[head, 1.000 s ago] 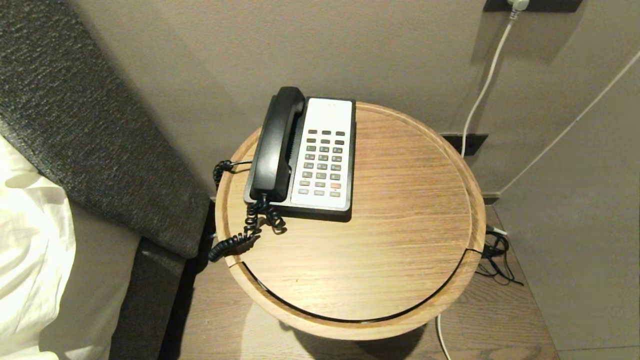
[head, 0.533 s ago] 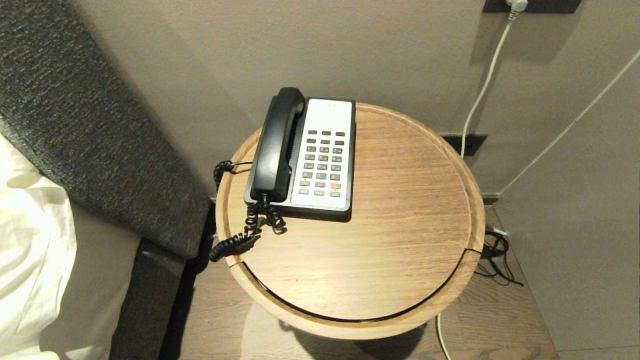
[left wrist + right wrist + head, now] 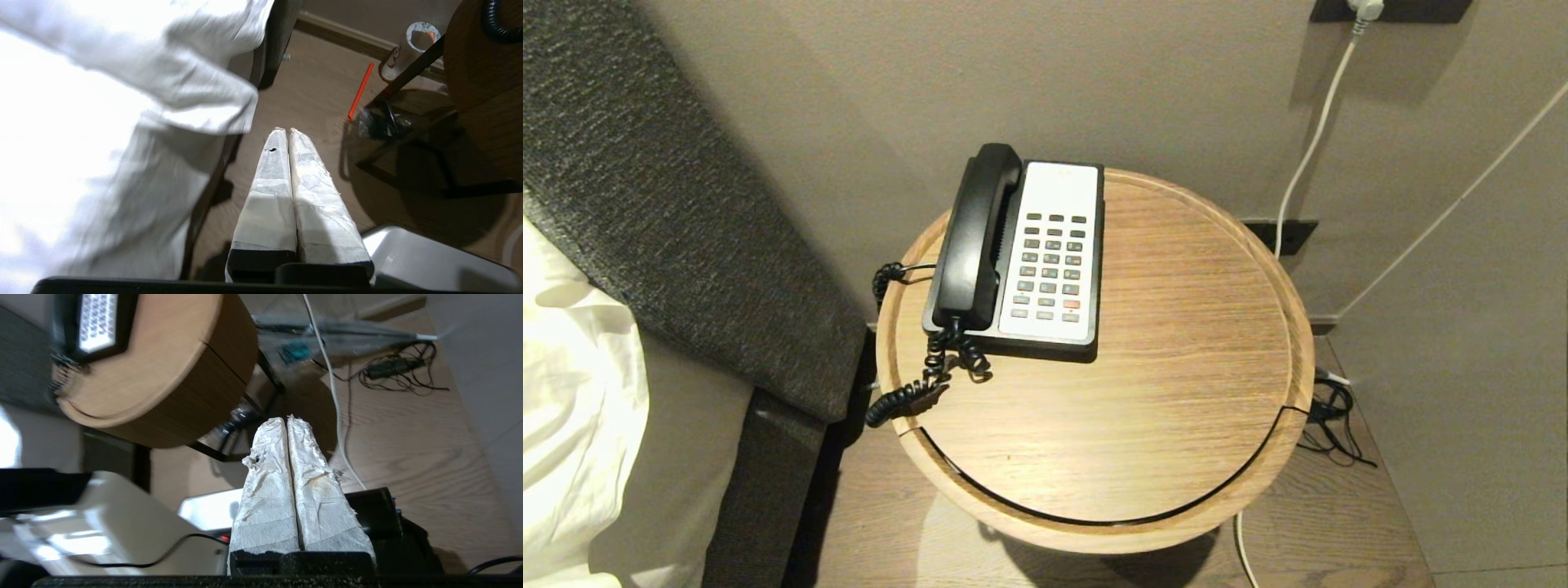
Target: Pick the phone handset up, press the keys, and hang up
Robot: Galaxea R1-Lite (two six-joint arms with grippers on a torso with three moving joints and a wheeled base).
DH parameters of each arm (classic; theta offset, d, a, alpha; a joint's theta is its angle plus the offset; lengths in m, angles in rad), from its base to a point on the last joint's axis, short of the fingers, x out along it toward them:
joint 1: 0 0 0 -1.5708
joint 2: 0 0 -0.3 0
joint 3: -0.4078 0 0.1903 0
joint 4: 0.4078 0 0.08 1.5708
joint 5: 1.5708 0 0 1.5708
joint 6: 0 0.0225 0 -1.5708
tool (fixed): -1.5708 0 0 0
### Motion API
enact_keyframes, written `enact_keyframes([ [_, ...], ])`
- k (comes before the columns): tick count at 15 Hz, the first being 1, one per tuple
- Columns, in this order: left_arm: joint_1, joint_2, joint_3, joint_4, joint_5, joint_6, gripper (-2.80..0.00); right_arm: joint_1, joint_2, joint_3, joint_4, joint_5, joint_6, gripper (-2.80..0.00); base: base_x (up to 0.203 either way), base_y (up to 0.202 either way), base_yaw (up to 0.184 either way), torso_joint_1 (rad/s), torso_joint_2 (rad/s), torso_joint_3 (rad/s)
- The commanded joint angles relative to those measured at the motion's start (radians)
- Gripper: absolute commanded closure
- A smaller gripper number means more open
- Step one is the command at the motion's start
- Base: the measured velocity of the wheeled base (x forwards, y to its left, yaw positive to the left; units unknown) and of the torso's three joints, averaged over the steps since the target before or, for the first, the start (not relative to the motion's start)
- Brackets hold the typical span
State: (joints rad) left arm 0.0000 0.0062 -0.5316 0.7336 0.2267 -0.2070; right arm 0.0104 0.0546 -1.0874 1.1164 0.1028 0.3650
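The black phone handset [image 3: 974, 238] lies in its cradle on the left side of the phone base [image 3: 1016, 343], its coiled cord [image 3: 915, 384] trailing over the table's left edge. The keys [image 3: 1049, 268] sit in the white faceplate beside it. Neither arm appears in the head view. My left gripper [image 3: 288, 131] is shut and empty, high over the floor between the bed and the table. My right gripper [image 3: 286, 420] is shut and empty too, off the table's front right side; the faceplate [image 3: 96, 322] shows on top.
The phone stands on a round wooden side table [image 3: 1160, 392] against the wall. A dark headboard [image 3: 654, 204] and white bedding [image 3: 572, 392] are at the left. A white cable [image 3: 1307, 155] runs down the wall behind the table, and tangled wires [image 3: 1331, 416] lie on the floor at right.
None of the things in the head view has moved; the handset stays in its cradle and no arm has come into that view.
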Motion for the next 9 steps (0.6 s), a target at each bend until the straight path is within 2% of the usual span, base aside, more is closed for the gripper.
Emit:
enact_keyframes([
  [1,0.000,-0.004,0.200,-0.293,-0.002,0.095,0.00,-0.003,-0.036,0.150,-0.063,0.003,-0.018,0.00,0.000,0.000,0.000,0.000,0.00,0.000],
  [2,0.000,-0.004,0.279,-0.385,-0.004,0.120,0.00,-0.003,-0.036,0.233,-0.131,0.003,-0.024,0.00,0.000,0.000,0.000,0.000,0.00,0.000],
  [4,0.000,-0.005,0.397,-0.533,-0.012,0.155,0.00,-0.003,-0.036,0.449,-0.353,0.004,-0.050,0.00,0.000,0.000,0.000,0.000,0.00,0.000],
  [6,0.000,-0.004,0.430,-0.558,-0.085,0.172,0.00,-0.003,-0.036,0.714,-0.647,0.004,-0.116,0.00,0.000,0.000,0.000,0.000,0.00,0.000],
  [8,0.000,-0.004,0.441,-0.587,-0.115,0.199,0.00,-0.003,-0.038,0.976,-0.999,-0.004,-0.189,0.00,0.000,0.000,0.000,0.000,0.00,0.000],
  [9,0.000,-0.003,0.449,-0.603,-0.119,0.201,0.00,-0.003,-0.039,1.050,-1.094,-0.018,-0.227,0.00,0.000,0.000,0.000,0.000,0.00,0.000],
])
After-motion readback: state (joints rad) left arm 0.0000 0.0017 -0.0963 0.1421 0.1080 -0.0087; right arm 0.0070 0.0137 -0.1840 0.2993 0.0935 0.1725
